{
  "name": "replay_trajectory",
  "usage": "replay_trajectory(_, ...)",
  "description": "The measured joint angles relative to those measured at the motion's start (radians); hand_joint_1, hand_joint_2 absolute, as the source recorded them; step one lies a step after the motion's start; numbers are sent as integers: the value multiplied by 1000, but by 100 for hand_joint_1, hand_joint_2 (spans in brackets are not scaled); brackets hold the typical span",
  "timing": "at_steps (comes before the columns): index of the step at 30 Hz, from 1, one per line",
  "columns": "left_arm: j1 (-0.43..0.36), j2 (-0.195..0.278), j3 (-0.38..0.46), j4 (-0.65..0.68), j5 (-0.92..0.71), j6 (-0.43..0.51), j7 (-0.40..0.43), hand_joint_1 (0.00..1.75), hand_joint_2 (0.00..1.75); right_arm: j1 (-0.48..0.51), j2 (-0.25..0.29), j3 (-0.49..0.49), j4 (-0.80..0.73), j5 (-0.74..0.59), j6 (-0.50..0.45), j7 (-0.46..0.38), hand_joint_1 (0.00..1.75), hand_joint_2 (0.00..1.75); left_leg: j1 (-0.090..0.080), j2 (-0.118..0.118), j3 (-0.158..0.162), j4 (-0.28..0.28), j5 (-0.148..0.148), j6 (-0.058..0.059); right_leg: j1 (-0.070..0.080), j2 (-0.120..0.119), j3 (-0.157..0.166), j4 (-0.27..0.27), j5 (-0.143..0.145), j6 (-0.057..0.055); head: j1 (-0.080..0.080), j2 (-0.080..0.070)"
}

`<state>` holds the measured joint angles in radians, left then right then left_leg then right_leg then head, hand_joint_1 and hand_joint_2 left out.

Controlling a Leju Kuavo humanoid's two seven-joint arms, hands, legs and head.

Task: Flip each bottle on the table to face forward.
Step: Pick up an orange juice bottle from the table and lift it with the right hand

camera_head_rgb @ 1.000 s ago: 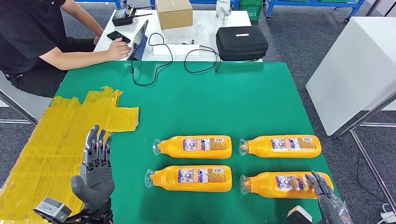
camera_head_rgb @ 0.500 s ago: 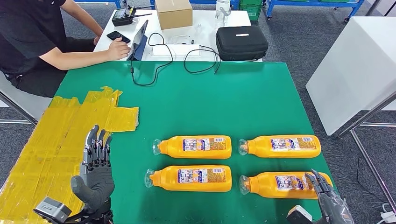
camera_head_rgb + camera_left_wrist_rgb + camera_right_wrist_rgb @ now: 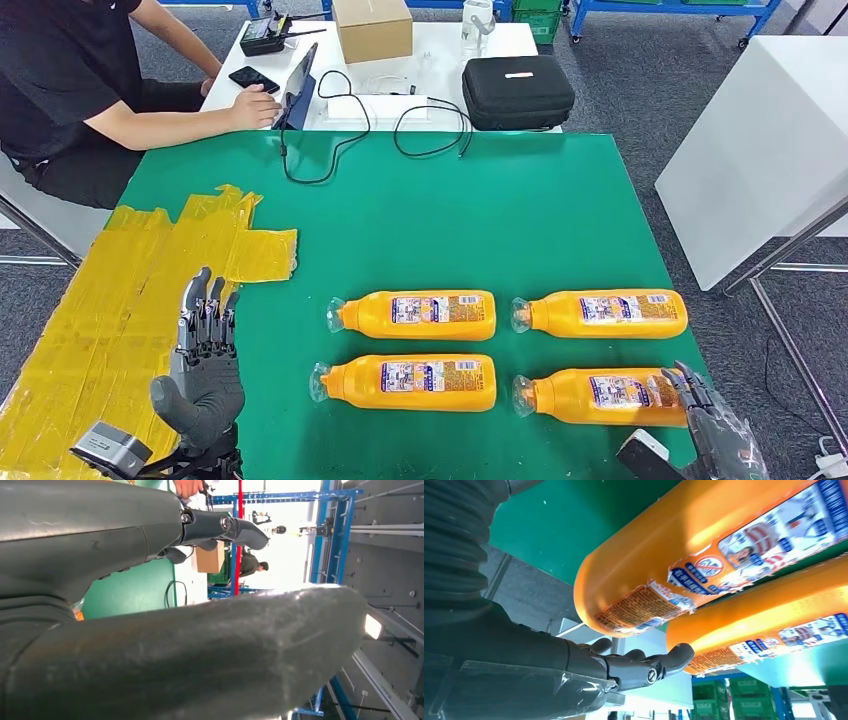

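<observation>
On green table, four orange plastic bottles lie label-up; right hand fingers spread, empty, beside near-right bottle; left hand open flat, empty.

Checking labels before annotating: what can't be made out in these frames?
- Undersides of the four bottles: head view, they lie flat on the green table.
- Label text: too small in head view, partly peeled in right wrist view.
- Right hand: cut by the head view's lower edge; contact with the near right bottle unclear.
- Left wrist view: left hand blocks most of the scene.
</observation>
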<state>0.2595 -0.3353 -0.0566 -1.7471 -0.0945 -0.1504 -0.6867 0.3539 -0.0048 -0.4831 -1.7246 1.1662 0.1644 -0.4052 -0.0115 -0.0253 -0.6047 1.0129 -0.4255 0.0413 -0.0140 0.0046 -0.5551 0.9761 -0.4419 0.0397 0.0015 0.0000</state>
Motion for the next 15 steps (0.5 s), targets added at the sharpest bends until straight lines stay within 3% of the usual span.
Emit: replay_trajectory(15,-4,0,5,8,13,-19,0,0,0,-123,-119,94,210,6,-54,85,0,175,0,0,0,0,0,0,0,0,0,0,0,0,0,0)
